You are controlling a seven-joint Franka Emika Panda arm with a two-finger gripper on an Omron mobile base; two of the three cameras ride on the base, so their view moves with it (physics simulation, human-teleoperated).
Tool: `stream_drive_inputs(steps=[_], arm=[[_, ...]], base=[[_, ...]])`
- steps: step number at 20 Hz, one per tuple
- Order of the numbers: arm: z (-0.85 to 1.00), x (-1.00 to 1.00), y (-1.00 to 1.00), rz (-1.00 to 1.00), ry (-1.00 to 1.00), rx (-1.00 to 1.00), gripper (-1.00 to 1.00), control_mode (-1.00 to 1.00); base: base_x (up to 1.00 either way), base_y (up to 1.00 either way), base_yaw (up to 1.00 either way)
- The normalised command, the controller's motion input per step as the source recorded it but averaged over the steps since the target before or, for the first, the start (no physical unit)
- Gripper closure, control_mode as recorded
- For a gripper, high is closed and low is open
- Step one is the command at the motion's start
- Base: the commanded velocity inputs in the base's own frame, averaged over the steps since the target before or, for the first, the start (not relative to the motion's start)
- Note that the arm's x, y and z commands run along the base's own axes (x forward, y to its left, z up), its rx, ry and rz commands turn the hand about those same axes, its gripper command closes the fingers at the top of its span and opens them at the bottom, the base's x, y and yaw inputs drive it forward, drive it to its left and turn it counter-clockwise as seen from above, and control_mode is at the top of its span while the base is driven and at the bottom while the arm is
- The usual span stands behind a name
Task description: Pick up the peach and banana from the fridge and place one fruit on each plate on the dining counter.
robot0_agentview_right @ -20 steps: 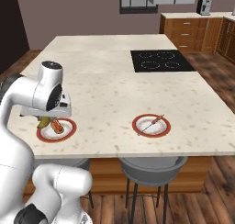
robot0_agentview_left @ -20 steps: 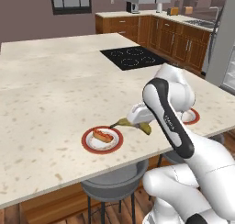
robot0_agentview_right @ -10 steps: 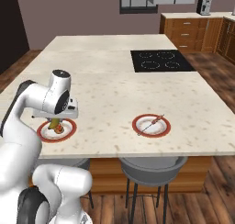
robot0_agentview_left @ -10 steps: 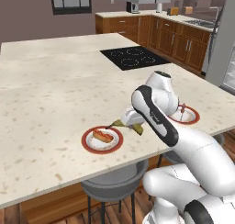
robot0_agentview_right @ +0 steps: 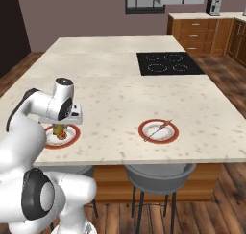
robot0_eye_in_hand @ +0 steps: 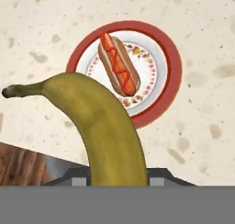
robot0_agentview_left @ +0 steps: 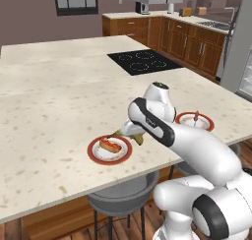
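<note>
The banana [robot0_eye_in_hand: 108, 126] is held between closed fingers above the left plate [robot0_eye_in_hand: 170, 58] on the table [robot0_agentview_left: 59, 111]. It is judged light, smooth, bruisable; mid-body is best gripped.

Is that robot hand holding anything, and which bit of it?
Yes, the banana, gripped around its middle; the dark stem tip points away from the jaws.

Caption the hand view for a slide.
Held banana hangs above the red-rimmed plate carrying a hot dog on the dining counter.
</note>
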Motion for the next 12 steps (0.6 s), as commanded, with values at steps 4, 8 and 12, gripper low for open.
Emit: stream_drive_inputs(steps=[4,8,12], arm=[[-0.38,0.21,0.18,-0.06,0.0,-0.04,1.0,-1.0],[-0.38,0.15,0.13,-0.06,0.0,-0.02,1.0,-1.0],[-0.29,0.16,0.03,-0.08,0.0,0.0,1.0,-1.0]], base=[[0.0,0.0,0.0],[0.0,0.0,0.0],[0.0,0.0,0.0]])
